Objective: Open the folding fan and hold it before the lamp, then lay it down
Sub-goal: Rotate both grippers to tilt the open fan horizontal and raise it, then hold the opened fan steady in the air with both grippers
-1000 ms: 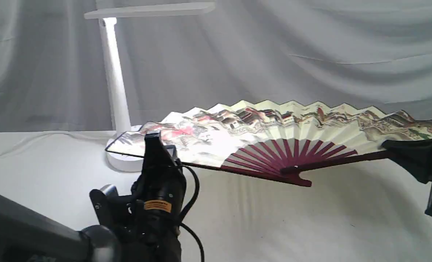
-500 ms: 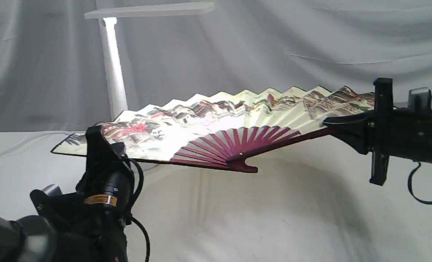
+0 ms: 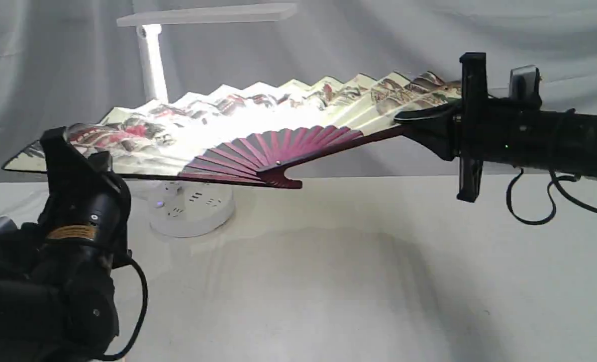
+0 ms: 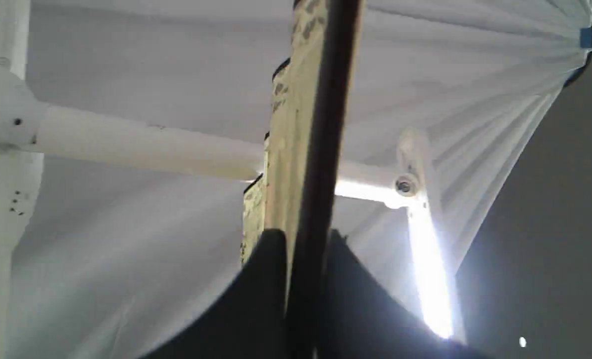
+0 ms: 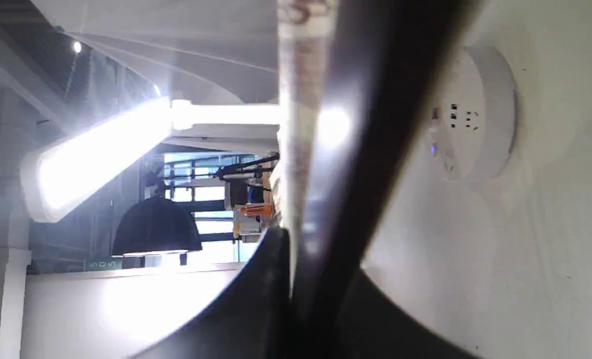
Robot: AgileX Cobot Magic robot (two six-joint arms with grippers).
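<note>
Nearest, the left gripper [image 3: 60, 146] clamps one guard of the spread folding fan [image 3: 238, 120]; the right gripper [image 3: 414, 118] pinches the other. It hangs before the desk lamp [image 3: 150, 70], under its head. Uneven arm travel could tear pleats or strike the lamp.

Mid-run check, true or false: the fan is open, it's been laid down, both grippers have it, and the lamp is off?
1. The folding fan is spread open. True.
2. It has been laid down. False: it hangs in the air above the table.
3. The left gripper and right gripper each have their fingers shut on an outer guard. True.
4. The light is off. False: the lamp glows along its bar head.
</note>
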